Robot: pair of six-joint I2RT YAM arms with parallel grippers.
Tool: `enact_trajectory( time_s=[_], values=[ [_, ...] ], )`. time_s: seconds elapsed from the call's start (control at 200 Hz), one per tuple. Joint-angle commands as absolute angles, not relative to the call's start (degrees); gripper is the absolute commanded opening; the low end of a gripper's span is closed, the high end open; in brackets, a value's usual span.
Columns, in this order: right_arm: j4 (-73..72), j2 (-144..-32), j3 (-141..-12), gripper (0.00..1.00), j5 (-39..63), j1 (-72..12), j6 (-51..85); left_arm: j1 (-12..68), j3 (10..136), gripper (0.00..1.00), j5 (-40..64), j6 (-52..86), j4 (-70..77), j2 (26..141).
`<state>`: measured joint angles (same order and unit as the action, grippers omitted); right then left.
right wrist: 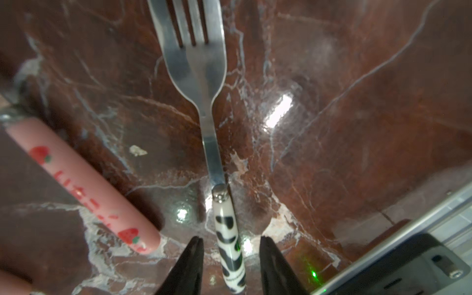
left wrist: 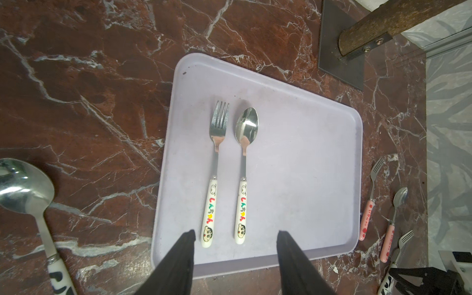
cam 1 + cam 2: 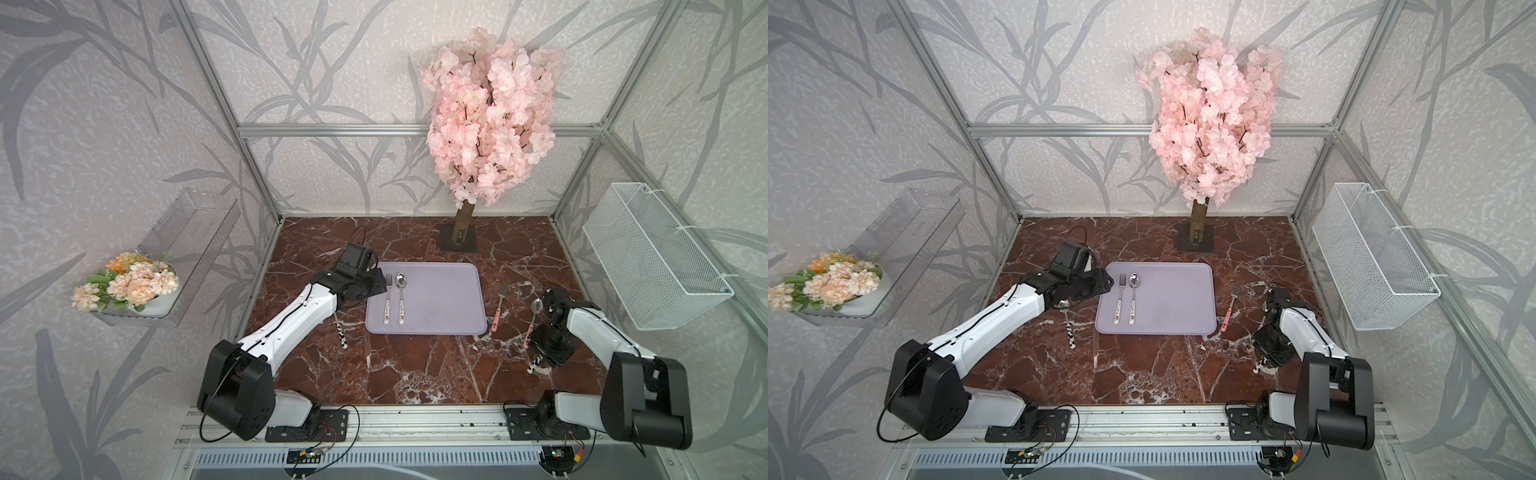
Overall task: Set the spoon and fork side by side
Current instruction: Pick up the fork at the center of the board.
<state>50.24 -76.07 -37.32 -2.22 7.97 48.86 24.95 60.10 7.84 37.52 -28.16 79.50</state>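
A white cartoon-handled fork (image 2: pixel 215 163) and its matching spoon (image 2: pixel 244 166) lie parallel, close together, on the lilac tray (image 2: pixel 306 166). My left gripper (image 2: pixel 236 233) hovers open over the tray's near edge, just behind their handle ends, holding nothing. A cow-patterned fork (image 1: pixel 204 107) lies on the marble at the right. My right gripper (image 1: pixel 231 241) is open, with a finger on each side of the fork's handle and a gap on both sides. A cow-patterned spoon (image 3: pixel 1068 320) lies left of the tray, partly under my left arm.
A pink strawberry-handled fork (image 3: pixel 500 307) and spoon (image 3: pixel 534 320) lie right of the tray, the spoon's handle close to my right gripper. The blossom tree's base (image 3: pixel 459 241) stands behind the tray. A white wire basket (image 3: pixel 652 257) hangs on the right wall.
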Motion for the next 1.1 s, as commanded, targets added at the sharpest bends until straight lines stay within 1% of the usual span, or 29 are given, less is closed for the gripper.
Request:
enact_trajectory(
  time_s=[0.0,0.095,0.205,0.25,0.315,0.345,0.42,0.565,0.715,0.84,0.965,1.03,1.095],
  values=[
    [47.6,-78.1,-36.3,0.38,-1.4,8.3,50.2,24.7,59.6,0.54,8.9,36.8,-27.4,78.7],
    [45.8,-80.5,-36.2,0.35,-0.4,8.5,50.4,24.7,59.8,0.53,8.0,36.9,-27.9,78.1],
    [43.8,-82.6,-35.6,0.27,0.7,8.9,50.3,24.7,60.1,0.53,7.7,36.9,-28.2,77.8],
    [42.7,-82.8,-35.0,0.21,1.2,9.1,50.5,24.7,60.3,0.52,7.6,36.9,-28.3,77.8],
    [41.9,-82.9,-34.5,0.17,1.7,9.1,50.7,24.7,60.5,0.52,7.6,37.1,-28.6,77.6],
    [41.7,-82.8,-34.3,0.13,1.8,9.0,50.8,24.7,60.6,0.52,7.6,37.0,-28.6,77.6],
    [41.4,-82.4,-34.1,0.1,1.5,9.0,50.8,24.7,60.7,0.52,7.3,37.0,-28.9,77.5],
    [42.0,-79.9,-33.3,0.08,1.6,9.1,51.3,24.7,60.8,0.51,6.8,36.7,-29.8,77.1],
    [45.0,-73.5,-33.3,0.07,0.7,9.1,51.1,24.7,60.5,0.51,5.7,36.3,-30.8,76.3],
    [47.0,-67.5,-34.5,0.07,0.5,9.0,49.3,24.6,60.1,0.51,4.9,36.1,-31.0,76.3],
    [49.3,-63.8,-36.3,0.09,-0.6,8.5,47.9,24.7,60.1,0.51,6.1,36.3,-30.9,77.1],
    [49.8,-62.7,-37.1,0.09,-0.9,7.4,47.5,24.6,60.3,0.51,6.2,36.1,-30.8,77.5],
    [49.7,-62.2,-38.3,0.09,-2.0,4.4,47.3,24.7,60.4,0.51,5.5,36.0,-30.8,77.6]
  ],
)
